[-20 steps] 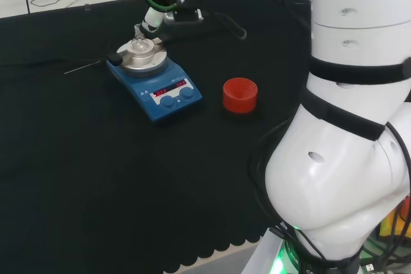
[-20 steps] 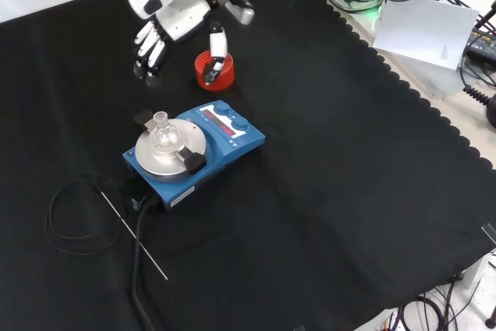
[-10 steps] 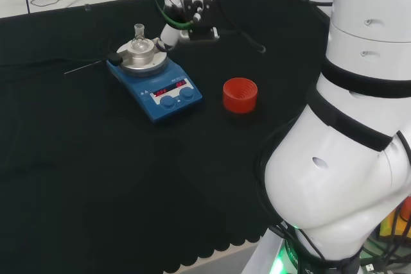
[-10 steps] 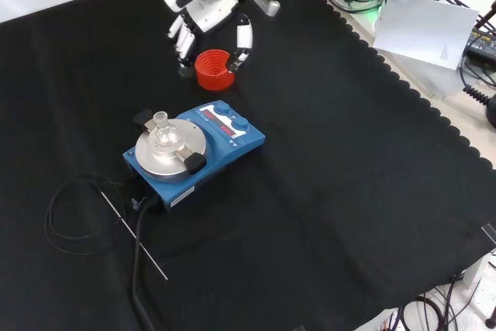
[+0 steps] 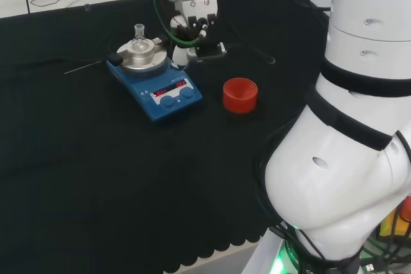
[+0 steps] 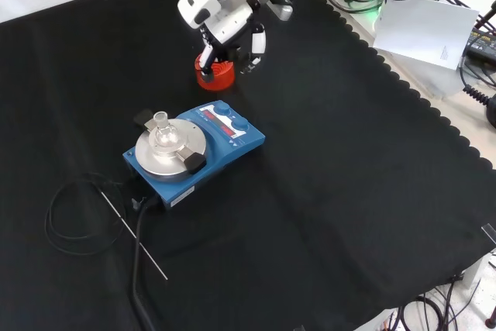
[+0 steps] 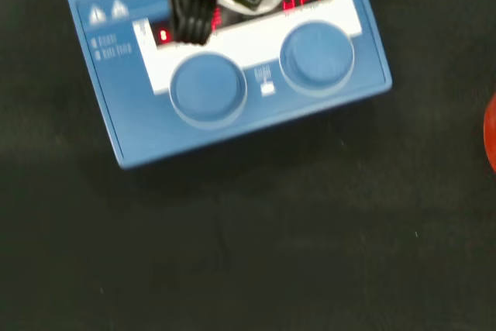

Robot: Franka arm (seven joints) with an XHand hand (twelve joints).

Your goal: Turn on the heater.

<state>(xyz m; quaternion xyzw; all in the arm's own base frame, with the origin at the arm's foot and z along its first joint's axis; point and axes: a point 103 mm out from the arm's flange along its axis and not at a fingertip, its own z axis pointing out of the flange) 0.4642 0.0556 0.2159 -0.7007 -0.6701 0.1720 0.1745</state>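
We are finding the heater [image 6: 195, 148] sitting on the desk [image 6: 333, 191], its displays glowing red. The hand [image 6: 225, 25] is hanging above the heater's control panel, fingers [image 6: 256, 40] relaxed, holding nothing.

A red ribbed ring [image 5: 240, 95] stands on the black cloth [image 5: 96, 171], to the right of the blue unit in the head view and apart from it — in the front view the ring [image 6: 218, 74] lies farther off. A thin metal rod [image 6: 133, 236] lies flat on the cloth nearer the front camera, crossed by a black cable [image 6: 74, 218] that loops to its left. A white sheet of paper [image 6: 422, 27] rests beyond the cloth's scalloped edge — among cables.
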